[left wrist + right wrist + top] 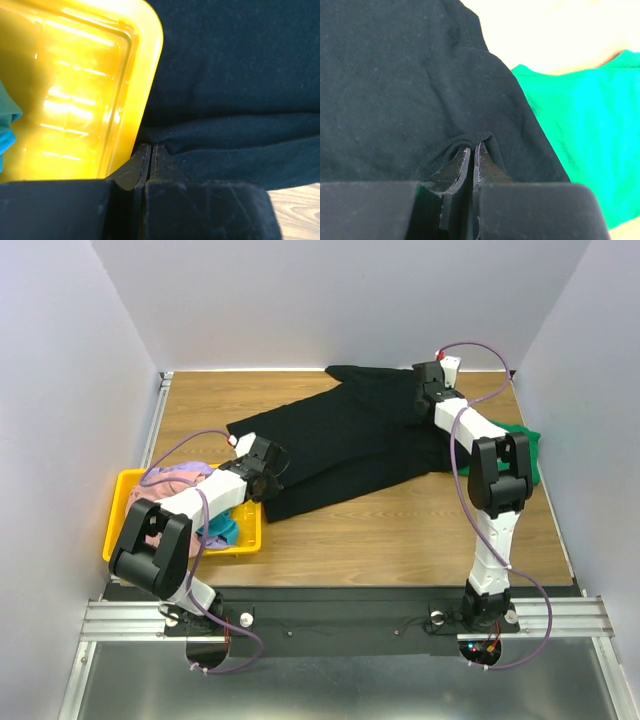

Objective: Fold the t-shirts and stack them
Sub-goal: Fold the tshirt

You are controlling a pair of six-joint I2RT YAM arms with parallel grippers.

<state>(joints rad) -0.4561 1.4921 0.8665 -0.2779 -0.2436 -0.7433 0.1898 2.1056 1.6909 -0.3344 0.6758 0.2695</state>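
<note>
The black t-shirt (350,445) lay spread on the table (400,540), its long axis running on a diagonal from the lower left of the overhead frame to the upper right. Each arm held one end of that line. The left gripper (262,468) sat at the shirt's lower-left end, just beside the yellow bin (118,512). The right gripper (430,392) sat at the upper-right end, near the back of the table.

In the right wrist view the fingers were together, with a rolled edge of black cloth bunched over their tips, so that gripper was clamped on the shirt. In the left wrist view the fingers were also pressed together, at a fold of the black shirt beside the bin's wall. Dark cloth against dark fingers made it hard to be sure, but that gripper too seemed to be pinching the hem.

With the two holds well apart and the cloth's length running straight between them, any fold would likely turn on that diagonal, each arm carrying the end nearest to it.

The green t-shirt (528,445) lay at the right edge, touching the black one and partly under it. The pink and lavender t-shirts (175,480) and a teal t-shirt (225,530) were heaped in the bin, not yet folded.
</note>
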